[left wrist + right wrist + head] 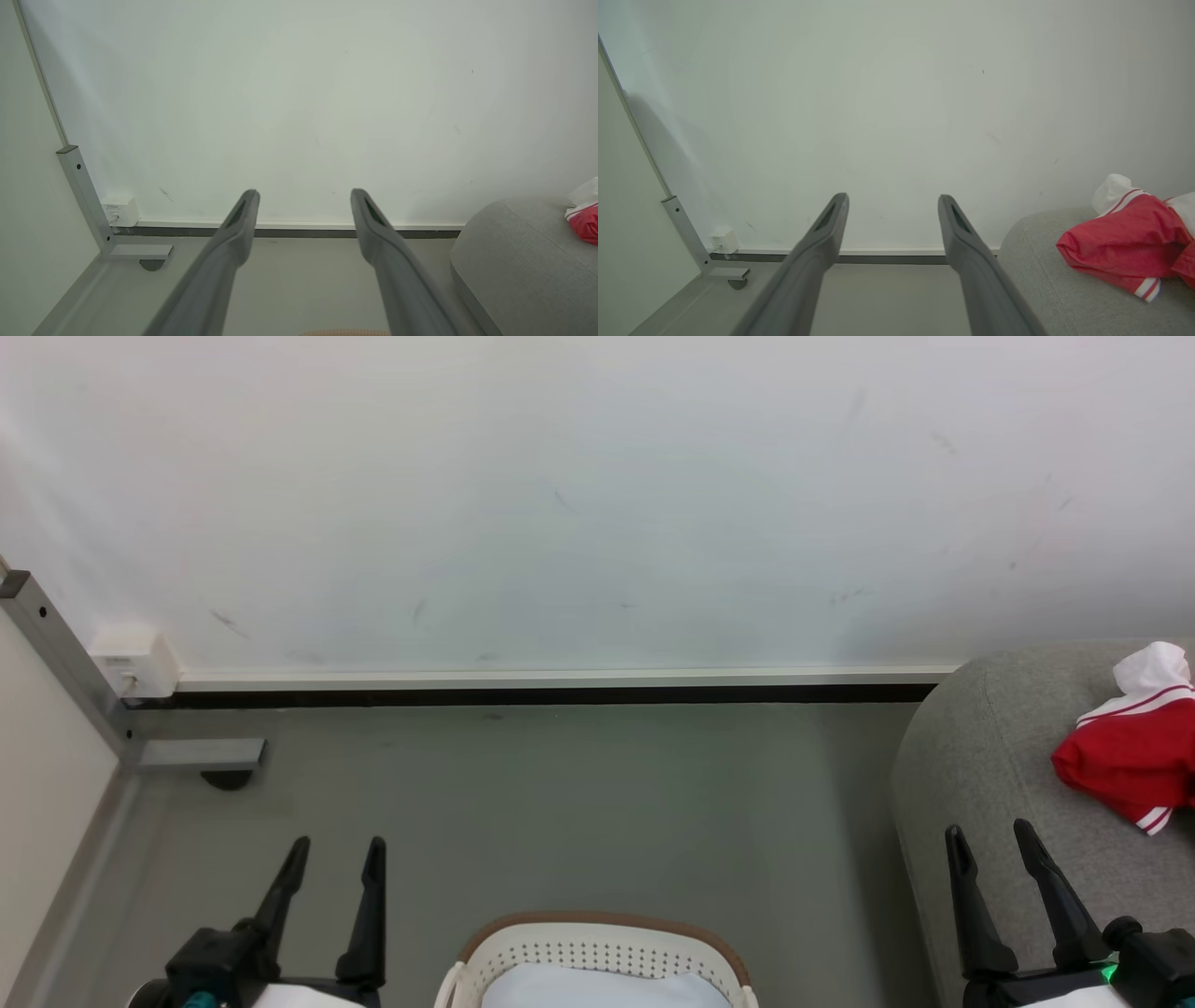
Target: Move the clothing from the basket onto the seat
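One clothing heap (1130,765) lies on the seat (990,775), right of the right gripper (988,829) — that and the left gripper (338,845) gape wide.

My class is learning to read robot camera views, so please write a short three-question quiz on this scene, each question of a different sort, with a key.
1. True or false: the red clothing lies inside the basket.
2. The left gripper and right gripper are: A) both open and empty; B) both shut on cloth; C) one open, one shut.
3. Fill in: the grey sofa stands on the robot's ____ side.
Key: 1 false, it lies on the sofa; 2 A; 3 right.
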